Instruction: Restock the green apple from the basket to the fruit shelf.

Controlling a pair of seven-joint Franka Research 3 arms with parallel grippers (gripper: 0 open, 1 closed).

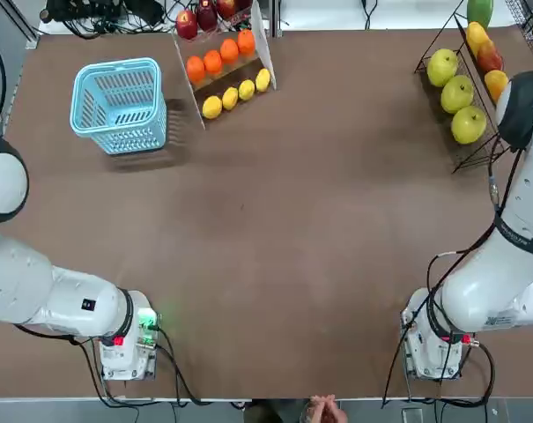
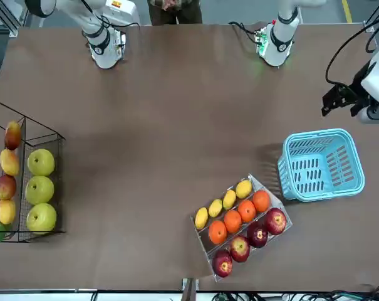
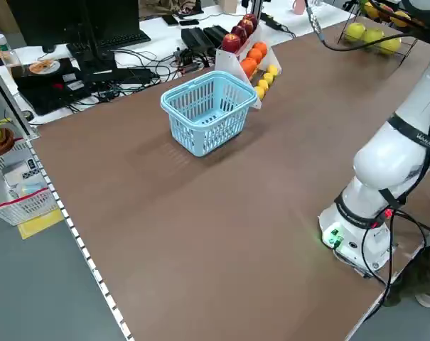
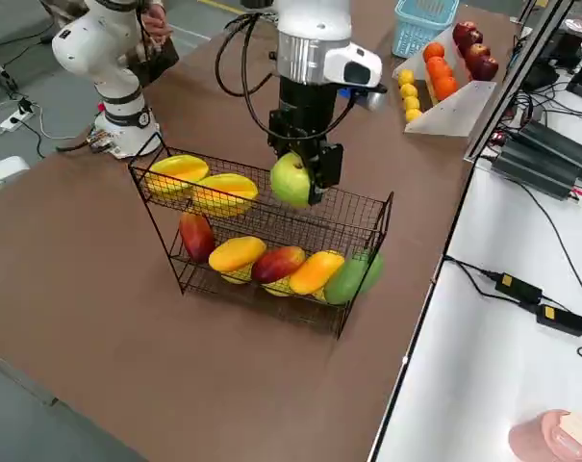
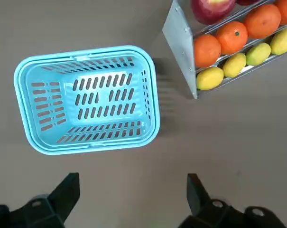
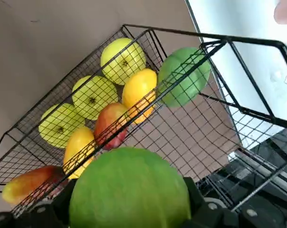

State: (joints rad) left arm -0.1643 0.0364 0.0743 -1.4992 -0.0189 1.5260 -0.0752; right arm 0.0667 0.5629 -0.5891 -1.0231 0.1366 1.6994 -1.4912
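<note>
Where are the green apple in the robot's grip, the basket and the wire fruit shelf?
Green apple (image 4: 290, 180): right side view, its rounded side.
Light-blue basket (image 5: 96, 147): left wrist view, its rim.
Wire fruit shelf (image 6: 181, 32): right wrist view, a black rail.

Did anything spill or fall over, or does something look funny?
Nothing looks wrong that I can see. The basket stands upright, and fruit sits on the fruit shelf. The green apple is up above it because the right gripper holds it.

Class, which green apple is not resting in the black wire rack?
The one gripped by the right claw above the rack; the other three apples lie in it.
</note>
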